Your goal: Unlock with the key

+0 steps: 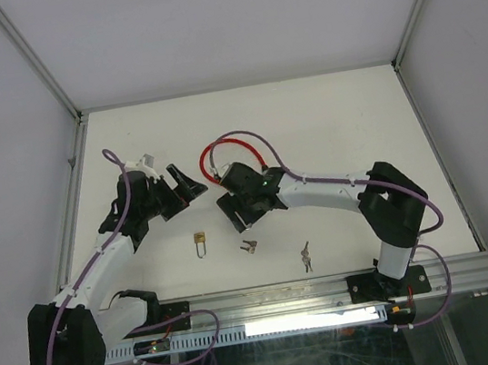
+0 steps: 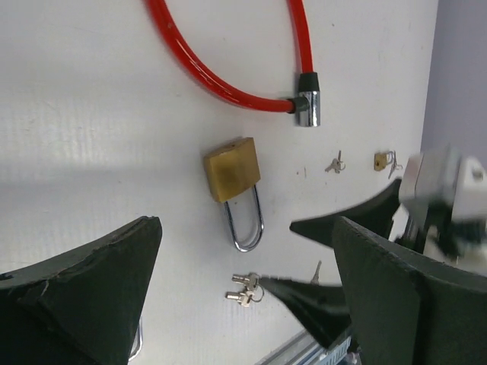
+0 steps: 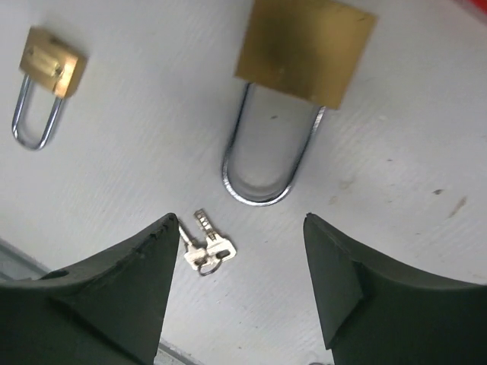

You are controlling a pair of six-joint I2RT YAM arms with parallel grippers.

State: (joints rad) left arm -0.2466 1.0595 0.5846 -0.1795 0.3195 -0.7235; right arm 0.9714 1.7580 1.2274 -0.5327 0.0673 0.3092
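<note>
Brass padlock [image 3: 304, 53] top-cropped, perhaps locked; keys [image 3: 207, 247] between parted, empty right gripper [image 3: 240, 224] jaws; left gripper [image 2: 243, 236] wide, empty.

place: lab test cell | cues: white panel walls [image 1: 229, 19], aluminium rail [image 1: 333, 287]

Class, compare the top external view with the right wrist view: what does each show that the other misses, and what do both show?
Only the top view: the left tool, most of the red cable lock, and a second key bunch near the rail. Only the right wrist view: a brass padlock just ahead of the open right tool, hidden from above. Both: the other padlock and the key pair.
</note>
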